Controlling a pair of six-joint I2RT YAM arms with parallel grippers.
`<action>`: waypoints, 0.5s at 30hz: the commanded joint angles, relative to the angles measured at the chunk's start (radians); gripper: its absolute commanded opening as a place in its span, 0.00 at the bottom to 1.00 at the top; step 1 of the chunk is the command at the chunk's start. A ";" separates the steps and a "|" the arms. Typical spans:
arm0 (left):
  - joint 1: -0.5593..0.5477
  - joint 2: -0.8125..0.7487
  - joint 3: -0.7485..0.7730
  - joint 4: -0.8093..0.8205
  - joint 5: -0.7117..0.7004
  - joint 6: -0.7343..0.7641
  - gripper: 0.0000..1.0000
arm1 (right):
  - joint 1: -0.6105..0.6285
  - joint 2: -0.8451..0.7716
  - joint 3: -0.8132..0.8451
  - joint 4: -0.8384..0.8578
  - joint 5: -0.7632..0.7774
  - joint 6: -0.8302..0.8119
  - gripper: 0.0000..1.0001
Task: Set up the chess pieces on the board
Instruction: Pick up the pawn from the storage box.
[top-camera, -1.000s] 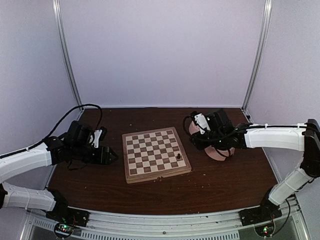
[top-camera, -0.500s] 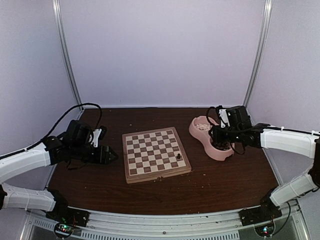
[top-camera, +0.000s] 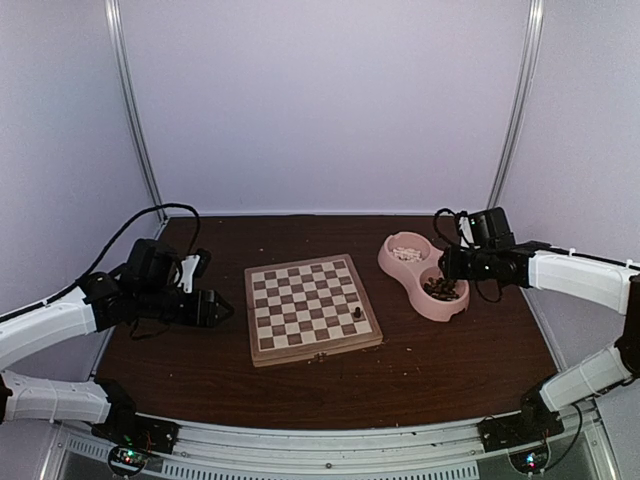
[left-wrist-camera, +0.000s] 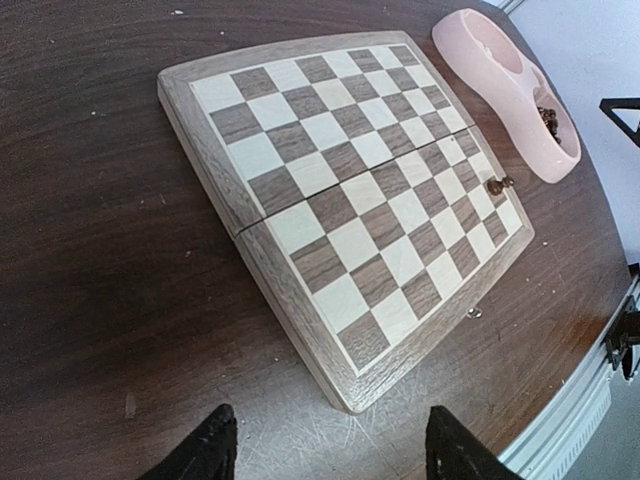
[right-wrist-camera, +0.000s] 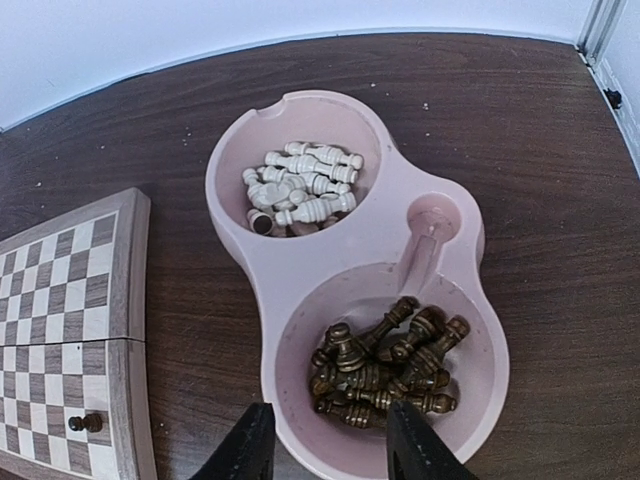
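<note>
At the left edge of the worktop (top-camera: 440, 370), the left arm lies low and stretched, its forearm running rightward. The left gripper (left-wrist-camera: 325, 455) points at the board's left side. It hangs above bare wood just beside the frame, jaws spread apart with nothing between them.

The board (top-camera: 312, 308) lies flat in the middle of the worktop, turned slightly so its edges are not square to the worktop's front. Its fold seam runs left to right, and the small metal clasp (left-wrist-camera: 474, 313) sits on the near edge. One dark piece (top-camera: 357, 318) is on the board, on a square near the right edge and toward the near side. It looks upright in the top view.

Right of the board and apart from it sits the pink double bowl (top-camera: 385, 262), its long axis running from far-left to near-right. The far compartment holds the cream pieces (right-wrist-camera: 300, 190) and the near one holds the dark pieces (right-wrist-camera: 385, 370), both heaped lying at mixed angles.

The right arm reaches in from the right, forearm pointing left. The right gripper (right-wrist-camera: 330, 445) hovers over the near rim of the dark compartment, partly open and empty.
</note>
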 joint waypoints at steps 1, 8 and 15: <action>0.000 0.022 0.044 0.001 -0.019 0.039 0.64 | -0.043 0.024 0.052 -0.060 0.002 0.011 0.40; 0.000 0.024 0.029 0.031 -0.028 0.040 0.64 | -0.099 0.104 0.126 -0.134 -0.042 -0.007 0.29; 0.000 0.060 0.026 0.082 -0.015 0.039 0.64 | -0.113 0.231 0.214 -0.168 -0.147 -0.046 0.27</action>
